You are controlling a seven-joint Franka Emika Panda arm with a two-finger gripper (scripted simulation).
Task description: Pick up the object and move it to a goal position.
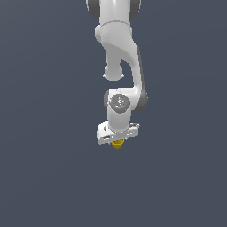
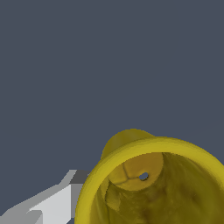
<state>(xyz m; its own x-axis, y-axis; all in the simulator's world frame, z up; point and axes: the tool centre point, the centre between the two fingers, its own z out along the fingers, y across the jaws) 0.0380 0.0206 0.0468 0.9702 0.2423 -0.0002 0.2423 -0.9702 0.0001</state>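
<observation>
The exterior view shows only a yellow cup (image 1: 117,143) peeking beneath the gripper (image 1: 117,141); the wrist view reveals its hollow inside (image 2: 148,183). Whether the jaws clamp it is unclear.

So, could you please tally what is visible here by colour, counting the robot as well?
Yellow: 1, the cup, seen just under the hand.
White: 1, the robot arm.
Total: 2.
</observation>
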